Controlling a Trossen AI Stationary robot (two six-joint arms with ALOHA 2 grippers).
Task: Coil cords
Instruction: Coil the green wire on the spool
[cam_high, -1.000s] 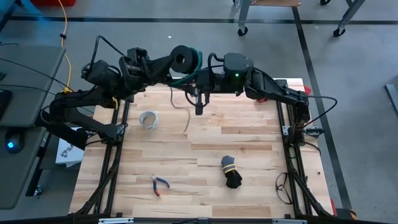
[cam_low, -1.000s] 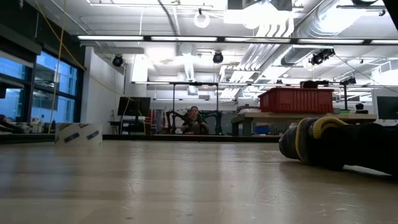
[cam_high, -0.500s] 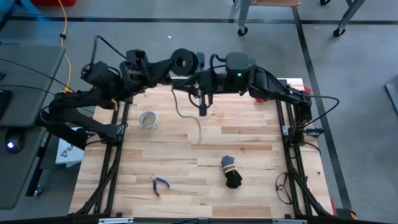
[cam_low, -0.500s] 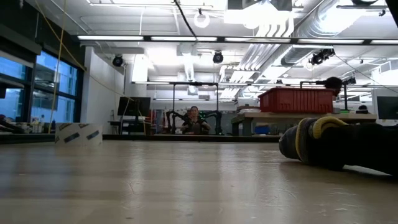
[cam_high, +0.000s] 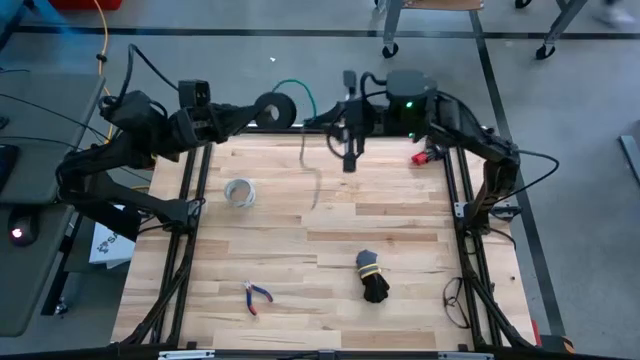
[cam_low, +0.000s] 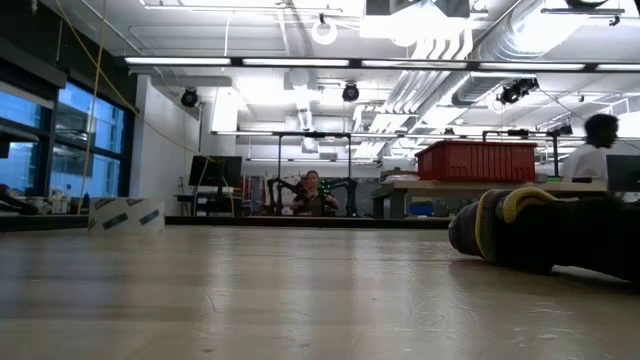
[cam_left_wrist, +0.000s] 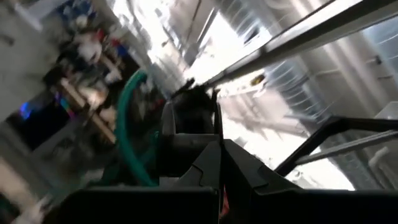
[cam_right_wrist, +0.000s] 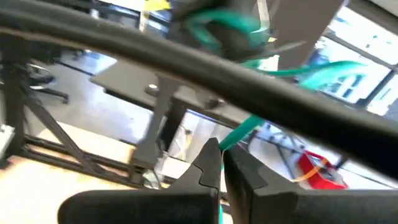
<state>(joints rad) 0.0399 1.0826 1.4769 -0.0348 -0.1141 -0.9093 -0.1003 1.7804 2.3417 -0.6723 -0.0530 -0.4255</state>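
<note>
1. The cord's dark round coil (cam_high: 277, 108) is held up in the air over the far edge of the desk (cam_high: 400, 290), clenched in the left end effector (cam_high: 262, 110). Held raised like this, the coil can take on more turns without dragging on the wood.
2. A green tail (cam_high: 303, 92) arcs from the coil toward the right end effector (cam_high: 350, 160), which hangs just beside the coil. The right wrist view shows its fingers (cam_right_wrist: 211, 163) closed on the green strand (cam_right_wrist: 245, 129), so it looks placed to guide and tension the loose end. A pale stretch of cord (cam_high: 312, 180) dangles below it toward the desk.
3. Compared with a second ago, both arms have drawn apart. The coil has shifted left and the right end effector right, so the gap between them is wider, and the green arc now stands clear above them.
4. Well apart from both end effectors, nearer the front, lie a pale ring (cam_high: 239, 192), small pliers (cam_high: 257, 296) and a black bundle with a yellow tie (cam_high: 371, 277), all unmoved.
</note>
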